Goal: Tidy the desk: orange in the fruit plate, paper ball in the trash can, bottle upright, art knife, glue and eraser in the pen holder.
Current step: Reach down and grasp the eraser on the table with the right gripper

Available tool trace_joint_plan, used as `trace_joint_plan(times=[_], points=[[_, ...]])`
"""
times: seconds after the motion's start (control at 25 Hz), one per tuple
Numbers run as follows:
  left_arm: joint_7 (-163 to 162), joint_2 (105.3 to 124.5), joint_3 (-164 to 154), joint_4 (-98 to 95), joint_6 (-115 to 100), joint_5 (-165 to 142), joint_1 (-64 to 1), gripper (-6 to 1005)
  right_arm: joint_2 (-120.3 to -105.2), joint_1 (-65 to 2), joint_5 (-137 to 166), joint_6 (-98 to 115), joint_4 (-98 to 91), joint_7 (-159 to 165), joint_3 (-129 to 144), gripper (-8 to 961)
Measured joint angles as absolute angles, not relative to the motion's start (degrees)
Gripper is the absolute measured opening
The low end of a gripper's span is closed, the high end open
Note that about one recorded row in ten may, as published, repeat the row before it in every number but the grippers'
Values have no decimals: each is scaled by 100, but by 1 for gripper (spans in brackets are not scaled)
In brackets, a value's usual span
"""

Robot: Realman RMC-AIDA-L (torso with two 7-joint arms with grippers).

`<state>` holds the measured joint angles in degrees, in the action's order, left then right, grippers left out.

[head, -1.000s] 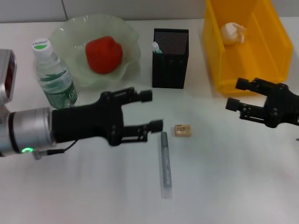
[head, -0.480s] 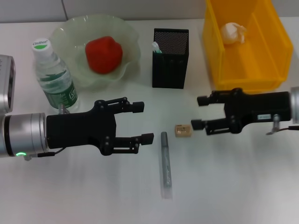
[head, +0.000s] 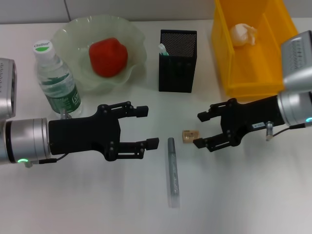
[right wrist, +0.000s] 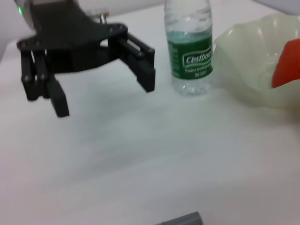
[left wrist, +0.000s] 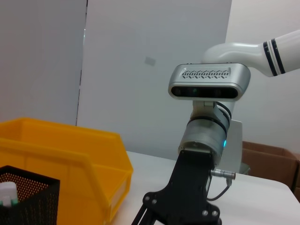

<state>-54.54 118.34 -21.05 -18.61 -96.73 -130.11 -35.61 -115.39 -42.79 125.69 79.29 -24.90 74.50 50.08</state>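
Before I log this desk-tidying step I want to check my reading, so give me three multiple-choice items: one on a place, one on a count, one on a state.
1. Where is the paper ball?
A. in the yellow trash can
B. in the glass fruit plate
C. on the table

2. How many loose items lie on the table between the left gripper and the right gripper?
A. none
B. two
C. four

3. How is the bottle?
A. lying down
B. standing, cap on
C. standing, cap off

1 A: the white wad sits inside the bin.
2 B: only the eraser and a grey pen-like stick lie there.
3 B: it stands beside the plate with its white cap on.
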Motion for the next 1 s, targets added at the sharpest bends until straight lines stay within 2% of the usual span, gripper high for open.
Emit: trace_joint_plan(times=[0.12,0.44,0.68,1.0], points=[[-5467,11840,-2108,-1863,-9657,-13005,-3555,814,-11656,-4319,12574,7716,-2630,7431,5344,733],[-5487,11837,-2109,-1864,-9655,-12993,-3551,814,-11815,-4330,12577,7401,-2808,7419,5622,666],[-5490,11837,-2104,-1864,-9660,-12989,-3551,814,-11855,-4341,12577,7257,-2887,7409,5792,588],[-5493,11822,-2074,-1864,-9667,-12989,-3554,814,-11885,-4324,12577,7231,-2987,7346,5847,531]])
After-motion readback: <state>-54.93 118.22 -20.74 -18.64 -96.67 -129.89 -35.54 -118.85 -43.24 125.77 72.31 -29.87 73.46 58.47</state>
